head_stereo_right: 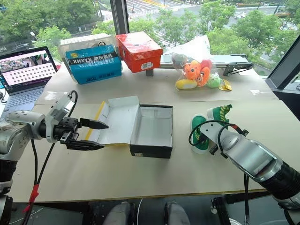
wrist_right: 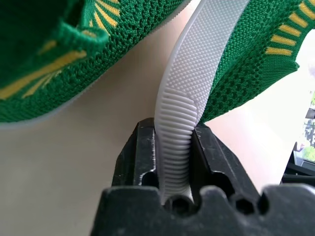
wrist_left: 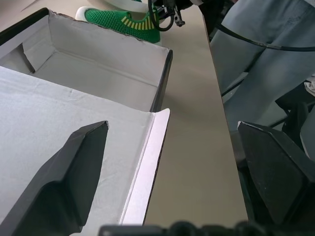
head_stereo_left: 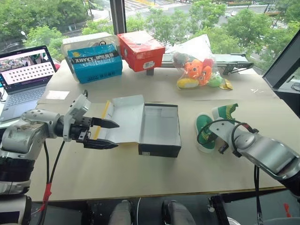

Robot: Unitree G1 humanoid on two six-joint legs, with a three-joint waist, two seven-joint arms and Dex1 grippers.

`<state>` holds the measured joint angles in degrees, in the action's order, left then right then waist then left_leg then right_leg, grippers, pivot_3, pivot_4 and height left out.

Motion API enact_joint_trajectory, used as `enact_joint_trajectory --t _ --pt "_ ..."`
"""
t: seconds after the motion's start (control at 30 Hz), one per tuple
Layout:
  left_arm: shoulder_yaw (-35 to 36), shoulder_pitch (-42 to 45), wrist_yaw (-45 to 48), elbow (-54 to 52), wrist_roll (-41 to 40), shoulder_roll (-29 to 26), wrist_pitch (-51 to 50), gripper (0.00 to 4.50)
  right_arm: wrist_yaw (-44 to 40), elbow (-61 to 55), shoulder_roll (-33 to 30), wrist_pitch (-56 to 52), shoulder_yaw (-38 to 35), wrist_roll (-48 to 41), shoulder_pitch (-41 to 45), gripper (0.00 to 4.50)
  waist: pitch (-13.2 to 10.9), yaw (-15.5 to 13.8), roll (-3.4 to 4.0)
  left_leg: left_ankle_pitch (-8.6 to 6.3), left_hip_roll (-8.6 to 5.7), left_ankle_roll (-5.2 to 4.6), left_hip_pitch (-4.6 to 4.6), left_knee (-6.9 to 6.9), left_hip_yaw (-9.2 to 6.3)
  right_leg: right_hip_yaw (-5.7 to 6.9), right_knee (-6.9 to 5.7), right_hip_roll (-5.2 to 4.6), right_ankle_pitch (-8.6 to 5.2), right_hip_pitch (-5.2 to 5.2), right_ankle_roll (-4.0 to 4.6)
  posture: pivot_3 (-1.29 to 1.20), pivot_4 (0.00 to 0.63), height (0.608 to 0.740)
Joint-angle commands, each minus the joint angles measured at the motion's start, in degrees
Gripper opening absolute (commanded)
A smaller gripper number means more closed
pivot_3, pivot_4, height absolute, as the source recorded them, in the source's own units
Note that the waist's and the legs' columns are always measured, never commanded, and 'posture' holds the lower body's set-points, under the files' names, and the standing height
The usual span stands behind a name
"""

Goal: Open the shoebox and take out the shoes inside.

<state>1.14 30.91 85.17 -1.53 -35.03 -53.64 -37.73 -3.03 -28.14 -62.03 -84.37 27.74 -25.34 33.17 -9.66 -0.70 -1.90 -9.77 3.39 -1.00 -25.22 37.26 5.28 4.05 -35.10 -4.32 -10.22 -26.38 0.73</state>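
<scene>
While the shoebox (head_stereo_left: 157, 126) lies open mid-counter (head_stereo_left: 140, 178), lid folded flat toward the robot's left, base showing bare white inside, both shoes (head_stereo_left: 213, 126) are already out on the counter just right of it. One lies sole-side on the surface; the other is tipped up on its edge.

Right tool (wrist_right: 172, 167): pinched on the white sole of the tipped shoe (wrist_right: 197, 64), ribbed rubber wedged between the two black fingers (wrist_right: 135, 157). The grip looks narrow and right at the sole's rim.

Left tool (head_stereo_left: 108, 133): spread wide, holding nothing, straddling the lid's near edge (wrist_left: 147, 162) without clamping it.

Judgement: task nearly done; the step in hand is setting down this second shoe. To do it well:
- lower until the sole meets the counter before parting the fingers, so it does not flop onto its mate
- release straight, then back off along the finger line; ribbed rubber may snag
- keep clear of the box wall
- left tool can stay put, hovering over the lid.
</scene>
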Motion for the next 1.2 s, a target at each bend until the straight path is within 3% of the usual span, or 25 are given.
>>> enact_joint_trajectory --t 0.03,0.17,0.23,0.4,0.53,0.8,0.97,1.1,1.2 --pt "1.00 0.95 0.30 -0.93 -0.70 -0.18 0.61 4.50 -2.27 1.47 -3.31 -0.77 -2.64 3.43 -2.64 2.65 0.00 -0.05 0.00 0.00 -0.01 0.00 -0.01 0.02 0.00 0.00 -0.01 -0.02 0.00 0.00 0.00 0.00 0.150 0.739" --pt "0.83 1.12 0.45 -0.68 -0.59 -0.13 0.81 4.50 -4.25 1.69 -4.63 0.24 -3.01 5.73 -4.18 4.02 0.00 -0.01 0.00 0.00 -0.15 -0.01 -0.01 0.04 0.03 -0.09 -0.01 -0.10 0.02 0.00 -0.02 0.00 0.150 0.739" --pt "0.76 1.20 0.62 -0.55 -0.53 -0.16 0.92 4.50 -5.05 1.19 -3.83 0.38 -2.21 6.80 -3.85 4.47 0.00 0.10 0.00 -0.01 -0.15 -0.01 -0.01 0.07 0.03 -0.11 -0.01 -0.09 0.03 0.01 -0.05 0.00 0.150 0.739" --pt "0.70 1.54 0.97 -0.26 -0.43 -0.22 1.03 4.50 -6.31 0.50 -0.11 -0.48 -3.85 8.44 -2.64 4.47 0.00 0.51 0.00 0.00 0.01 0.00 0.03 0.10 0.00 -0.12 -0.07 0.09 0.04 0.00 -0.06 0.00 0.150 0.739" --pt "0.64 1.61 1.14 -0.04 -0.24 -0.21 1.22 4.50 -9.25 -2.15 1.36 -2.83 -9.81 7.20 -2.31 4.47 0.00 0.46 0.00 0.00 0.04 0.00 0.04 0.13 -0.01 -0.12 -0.15 0.12 0.04 -0.02 -0.06 0.00 0.150 0.739" --pt "0.56 1.31 1.25 0.43 0.44 0.00 2.17 4.50 -19.69 -11.50 -2.74 -7.55 -20.29 0.78 -4.25 4.47 0.00 -0.02 0.00 -0.02 0.01 -0.02 0.01 0.15 0.02 -0.12 -0.08 0.02 0.03 -0.01 -0.05 0.00 0.150 0.739" --pt "2.14 -1.14 -1.06 -0.59 0.18 0.43 2.00 4.50 -27.41 -15.45 -2.32 -8.13 -31.95 -6.22 -6.54 4.47 0.00 -0.02 0.00 -0.03 0.00 -0.03 0.01 0.15 0.02 -0.15 -0.08 -0.04 0.04 0.01 -0.06 0.00 0.150 0.739" --pt "9.72 -4.29 -16.11 -1.35 -0.70 7.00 1.44 4.50 -31.53 -22.47 11.13 -8.13 -44.77 -16.57 -9.16 4.47 0.00 0.14 -0.04 -0.03 0.16 -0.03 0.09 0.20 -0.06 -0.16 -0.08 0.14 0.07 0.11 -0.12 0.00 0.150 0.739" --pt "15.83 -7.21 -30.89 -2.67 0.30 13.24 -0.31 4.50 -26.13 -25.74 22.25 -8.13 -49.43 -15.01 -12.64 4.47 0.01 0.02 -0.05 -0.02 0.33 -0.03 0.08 0.24 -0.18 -0.11 -0.14 0.29 0.17 0.12 -0.28 0.00 0.150 0.739"
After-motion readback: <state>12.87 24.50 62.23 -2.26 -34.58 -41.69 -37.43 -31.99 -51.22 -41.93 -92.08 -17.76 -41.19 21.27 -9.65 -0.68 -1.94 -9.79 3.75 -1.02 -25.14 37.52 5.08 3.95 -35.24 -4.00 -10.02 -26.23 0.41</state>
